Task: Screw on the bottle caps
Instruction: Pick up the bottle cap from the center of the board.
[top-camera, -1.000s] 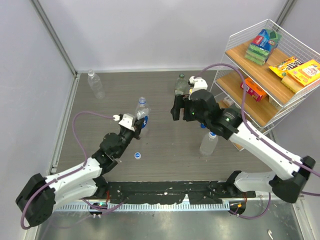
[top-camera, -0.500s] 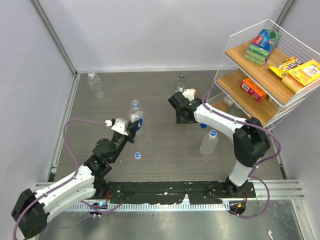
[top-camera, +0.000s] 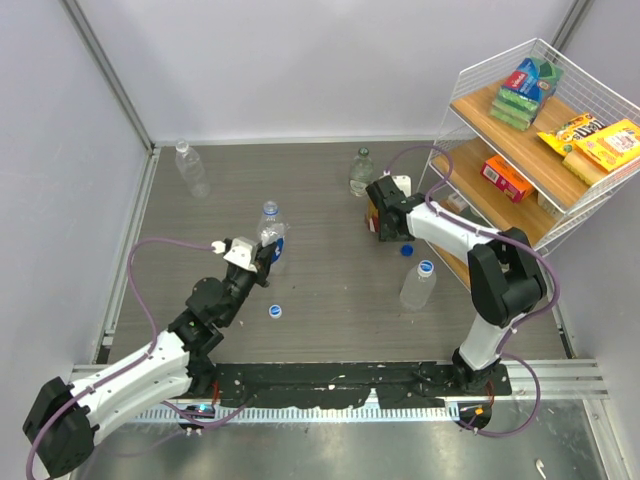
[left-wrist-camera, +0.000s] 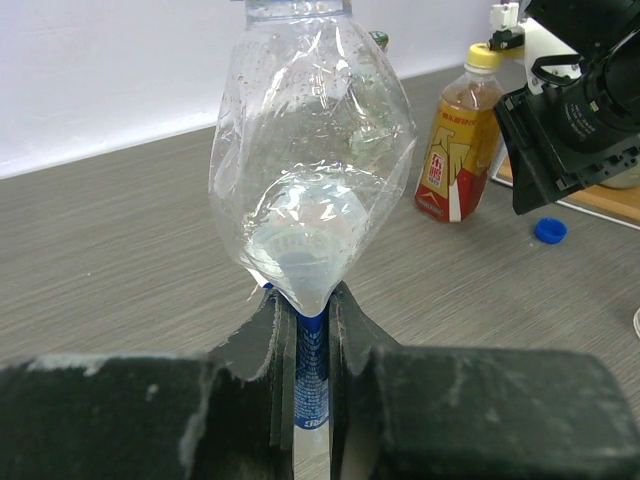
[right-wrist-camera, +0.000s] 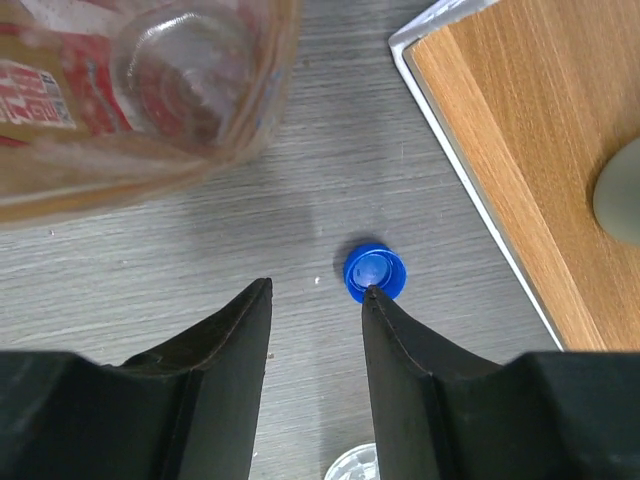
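My left gripper (left-wrist-camera: 305, 295) is shut on the lower part of a crumpled clear bottle (left-wrist-camera: 310, 180) with a blue label (left-wrist-camera: 309, 375); in the top view this bottle (top-camera: 270, 232) stands open-necked left of centre. My right gripper (right-wrist-camera: 316, 292) hangs open just above the table, nothing between its fingers. A dark blue cap (right-wrist-camera: 375, 272) lies just beyond its right fingertip (right-wrist-camera: 372, 300). The amber bottle (right-wrist-camera: 130, 100) with a red label is close by to the left; its yellow cap (left-wrist-camera: 484, 55) is on. My right gripper (top-camera: 393, 238) sits between that amber bottle (top-camera: 372, 215) and the blue cap (top-camera: 407, 250).
A clear bottle (top-camera: 416, 287) with a white-and-blue cap (top-camera: 426, 267) stands near the wire rack (top-camera: 560, 215) of boxed snacks. Another blue cap (top-camera: 274, 311) lies by the left arm. More clear bottles (top-camera: 190, 168) (top-camera: 360, 172) stand at the back. The rack's wooden shelf (right-wrist-camera: 520, 150) is right of my right gripper.
My right arm has swung right and down towards the amber bottle and the blue cap, and its jaws have narrowed. The left gripper shifted a little with its bottle, then held still.
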